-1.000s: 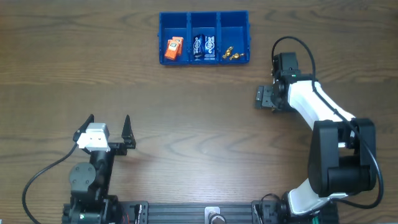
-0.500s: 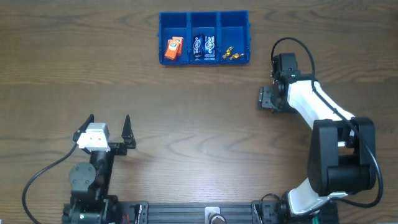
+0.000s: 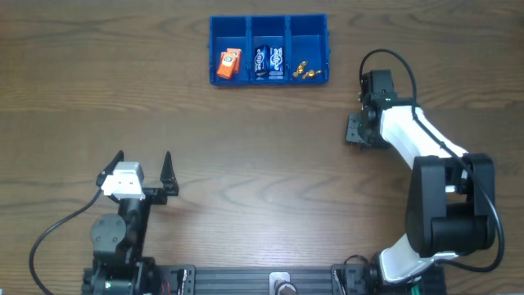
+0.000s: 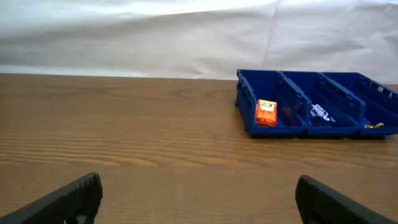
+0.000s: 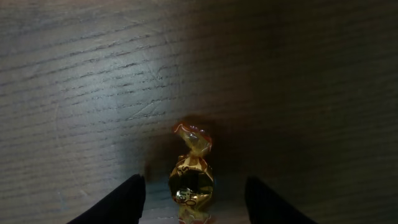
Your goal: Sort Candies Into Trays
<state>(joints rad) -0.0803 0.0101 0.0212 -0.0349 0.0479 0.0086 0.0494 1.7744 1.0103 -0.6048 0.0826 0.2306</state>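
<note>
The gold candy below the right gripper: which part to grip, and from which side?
Grip the gold candy by its round body, not the thin twisted end, coming straight down from above: it lies flat between the open fingers of the right gripper.

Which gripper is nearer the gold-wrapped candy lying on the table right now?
Right. The right gripper hangs directly over the gold candy, open and straddling it; the left gripper sits far off near its own base.

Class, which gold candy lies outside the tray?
The candy on the table between the right gripper's jaws; the others sit in the tray's right compartment.
</note>
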